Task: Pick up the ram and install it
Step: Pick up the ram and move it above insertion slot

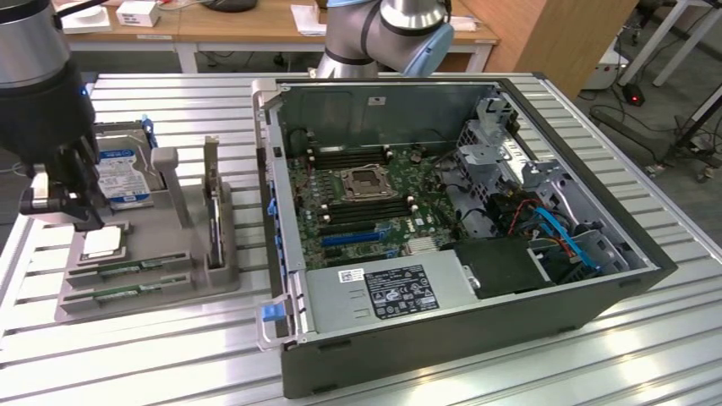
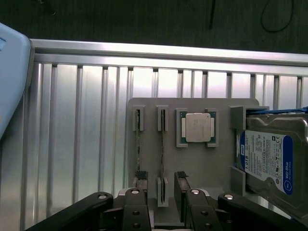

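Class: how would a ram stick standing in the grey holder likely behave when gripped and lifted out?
The ram stick is a thin board held on edge by slots in the holder, so it probably stays stiff yet could bind if lifted askew. Its slimness suggests lightness. Being bare circuit board, it is likely fragile.

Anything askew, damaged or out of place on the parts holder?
Nothing stands out. Both ram sticks sit straight in their holder slots, the processor lies square in its pocket, the hard drive stands in its bracket, and the open tool hovers above them.
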You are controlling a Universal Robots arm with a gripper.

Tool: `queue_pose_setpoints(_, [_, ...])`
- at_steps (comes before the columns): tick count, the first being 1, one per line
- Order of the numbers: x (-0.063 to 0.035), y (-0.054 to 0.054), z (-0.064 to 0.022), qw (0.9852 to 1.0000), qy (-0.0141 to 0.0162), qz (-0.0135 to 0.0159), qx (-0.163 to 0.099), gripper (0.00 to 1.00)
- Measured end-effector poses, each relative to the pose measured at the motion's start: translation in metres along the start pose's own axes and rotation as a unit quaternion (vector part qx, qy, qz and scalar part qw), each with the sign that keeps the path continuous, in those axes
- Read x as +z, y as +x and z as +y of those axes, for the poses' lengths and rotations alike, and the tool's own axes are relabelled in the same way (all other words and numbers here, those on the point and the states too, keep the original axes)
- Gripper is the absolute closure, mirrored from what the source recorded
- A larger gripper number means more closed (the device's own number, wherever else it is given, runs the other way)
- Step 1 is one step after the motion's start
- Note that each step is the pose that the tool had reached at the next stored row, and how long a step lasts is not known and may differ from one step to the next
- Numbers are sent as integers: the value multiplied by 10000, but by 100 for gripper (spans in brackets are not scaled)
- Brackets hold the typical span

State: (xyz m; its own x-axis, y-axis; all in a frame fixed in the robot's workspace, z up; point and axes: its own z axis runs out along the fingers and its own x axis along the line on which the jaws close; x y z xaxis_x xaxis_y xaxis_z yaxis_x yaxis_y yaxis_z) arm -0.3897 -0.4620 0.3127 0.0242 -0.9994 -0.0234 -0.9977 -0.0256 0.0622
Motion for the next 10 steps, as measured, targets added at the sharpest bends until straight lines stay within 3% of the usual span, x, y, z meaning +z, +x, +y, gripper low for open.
queue_pose_setpoints(10, [42, 1, -3, 10000, -1, 1, 0, 65])
